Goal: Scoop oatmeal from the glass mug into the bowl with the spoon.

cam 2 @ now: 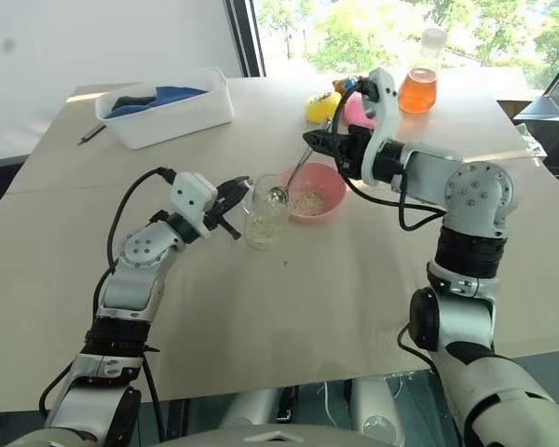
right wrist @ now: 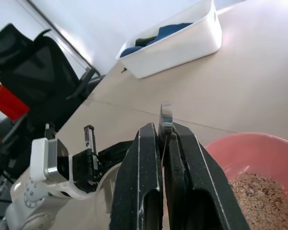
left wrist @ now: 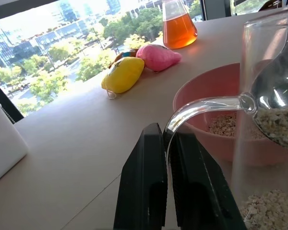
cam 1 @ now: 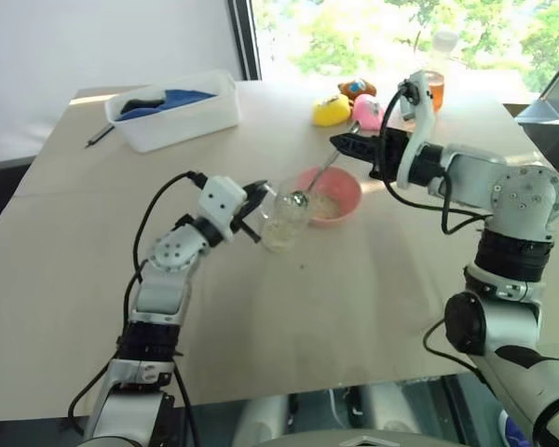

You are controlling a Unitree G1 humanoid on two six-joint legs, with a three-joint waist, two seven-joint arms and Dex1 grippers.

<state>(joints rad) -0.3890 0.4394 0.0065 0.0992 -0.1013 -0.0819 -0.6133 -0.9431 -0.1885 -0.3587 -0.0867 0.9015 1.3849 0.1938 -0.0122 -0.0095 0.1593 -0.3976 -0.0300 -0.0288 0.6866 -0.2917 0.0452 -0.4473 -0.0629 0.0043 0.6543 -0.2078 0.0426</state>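
Observation:
The glass mug [cam 1: 284, 220] stands at mid-table with a layer of oatmeal [left wrist: 264, 211] at its bottom. My left gripper [cam 1: 259, 197] is shut on its clear handle [left wrist: 201, 106]. Just beyond the mug sits the pink bowl [cam 1: 351, 181], with more oatmeal [right wrist: 259, 191] inside. My right gripper [cam 1: 338, 142] hangs above the bowl, shut on the top end of the spoon [cam 1: 319, 173]. The spoon slants down toward the mug. Its head [left wrist: 273, 98] sits in the mug's upper part, seen through the glass with oatmeal on it.
A white tub [cam 1: 172, 110] holding blue cloth and a dark pen [cam 1: 100, 136] lie at the table's far left. Yellow [cam 1: 332, 110] and pink [cam 1: 367, 112] toys and a flask of orange liquid [cam 2: 417, 88] stand behind the bowl. A black chair [right wrist: 43, 67] is off the table.

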